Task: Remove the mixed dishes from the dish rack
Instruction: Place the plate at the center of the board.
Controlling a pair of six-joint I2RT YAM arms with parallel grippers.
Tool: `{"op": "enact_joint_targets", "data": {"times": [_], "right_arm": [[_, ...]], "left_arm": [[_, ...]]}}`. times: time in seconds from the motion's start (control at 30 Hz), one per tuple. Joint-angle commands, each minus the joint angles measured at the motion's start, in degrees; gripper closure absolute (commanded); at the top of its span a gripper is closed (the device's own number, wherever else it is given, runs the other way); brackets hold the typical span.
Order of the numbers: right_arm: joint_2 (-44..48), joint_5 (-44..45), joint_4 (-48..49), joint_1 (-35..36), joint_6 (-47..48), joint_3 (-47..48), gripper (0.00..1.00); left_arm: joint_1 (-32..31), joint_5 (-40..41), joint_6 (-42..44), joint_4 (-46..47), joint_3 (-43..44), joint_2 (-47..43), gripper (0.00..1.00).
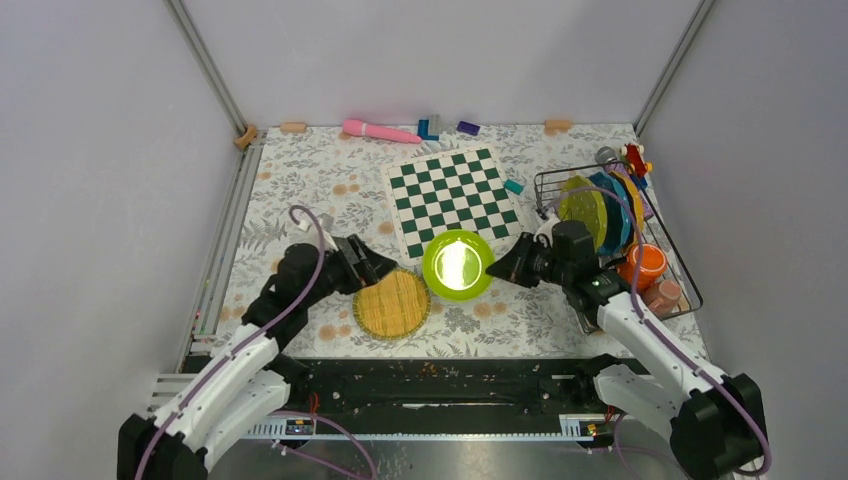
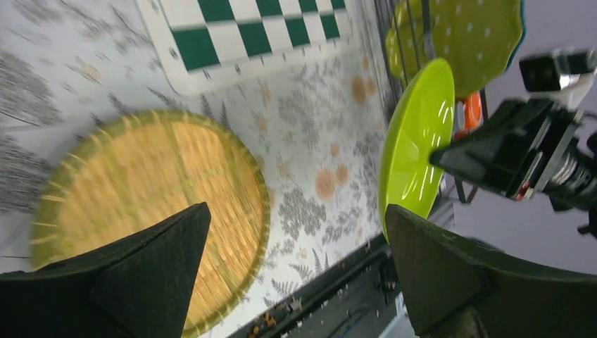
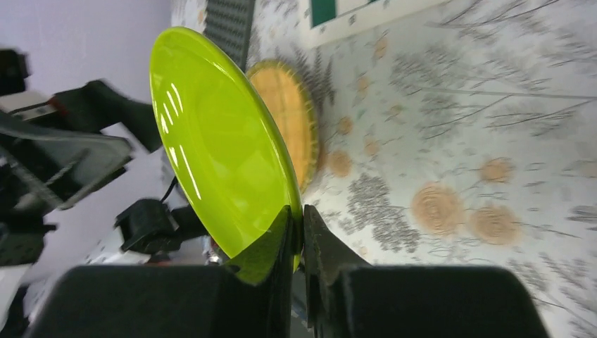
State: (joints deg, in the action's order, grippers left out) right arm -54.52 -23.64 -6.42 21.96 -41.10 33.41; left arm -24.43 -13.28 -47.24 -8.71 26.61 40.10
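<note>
Over the flowery table, between the round woven mat and the dish rack, I am holding a lime-green plate. My right gripper is pinching its rim tight, both fingers squeezing the edge. My left gripper is hanging wide apart just by the mat, gripping nothing. A dotted yellow-green plate is standing up in the rack, and an orange cup is sitting in there too. A green-and-white chessboard is lying just behind the lime-green plate.
</note>
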Motion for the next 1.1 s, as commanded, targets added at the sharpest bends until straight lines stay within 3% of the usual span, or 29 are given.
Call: {"op": "enact_joint_targets", "data": {"times": [0.0,0.23,0.43,0.77,0.9,1.07], "right_arm": [[-3.53,-9.59,10.93,2.62,-6.79,-0.15,1.00],[-8.66,-8.48,8.49,5.45,-3.57,1.32,1.00],[-10.30,-7.67,7.32,6.94,-1.93,2.57,1.00],[-3.91,6.90,-0.93,6.91,-0.73,2.10,1.00],[-4.84,3.05,0.38,6.96,-0.09,2.23,1.00],[-8.33,-4.89,5.22,8.08,-0.22,2.70,1.00]], "left_arm": [[-6.09,-3.36,-2.68,10.54,-0.94,5.65,0.05],[-10.82,-2.24,-4.43,14.85,-1.58,13.01,0.12],[-11.24,-0.59,-5.12,15.04,-2.15,13.40,0.14],[-11.21,12.12,-3.60,-1.83,-1.47,2.06,0.15],[-11.21,12.37,-3.71,-1.72,-1.91,-1.45,0.15],[-11.26,7.69,-3.28,2.59,-1.29,2.26,0.21]]}}
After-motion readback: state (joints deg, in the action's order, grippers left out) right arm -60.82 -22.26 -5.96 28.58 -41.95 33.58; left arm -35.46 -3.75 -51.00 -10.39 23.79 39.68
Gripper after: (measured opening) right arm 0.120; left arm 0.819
